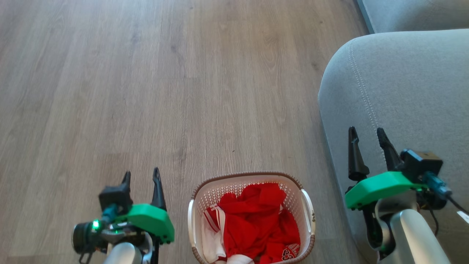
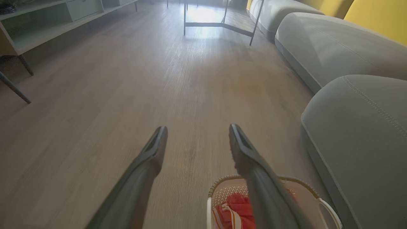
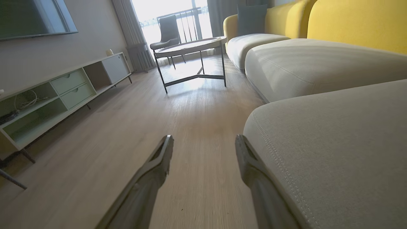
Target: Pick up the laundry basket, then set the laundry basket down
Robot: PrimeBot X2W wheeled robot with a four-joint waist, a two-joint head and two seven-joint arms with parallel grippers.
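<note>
Head view, lower corners: left gripper (image 1: 141,175) and right gripper (image 1: 366,132) flank the laundry basket (image 1: 242,175), both well apart from it. Step in hand, as judged: the approach, lift not yet begun. To do it well, lower each gripper to a white side handle (image 1: 308,211) and close both evenly (a lopsided lift could spill the red clothes (image 1: 256,216)). Both pairs of fingers stand spread wide, holding and touching nothing. Basket rests on the wood floor (image 1: 146,73) at bottom centre, just beside the grey sofa (image 1: 403,91) at right.
</note>
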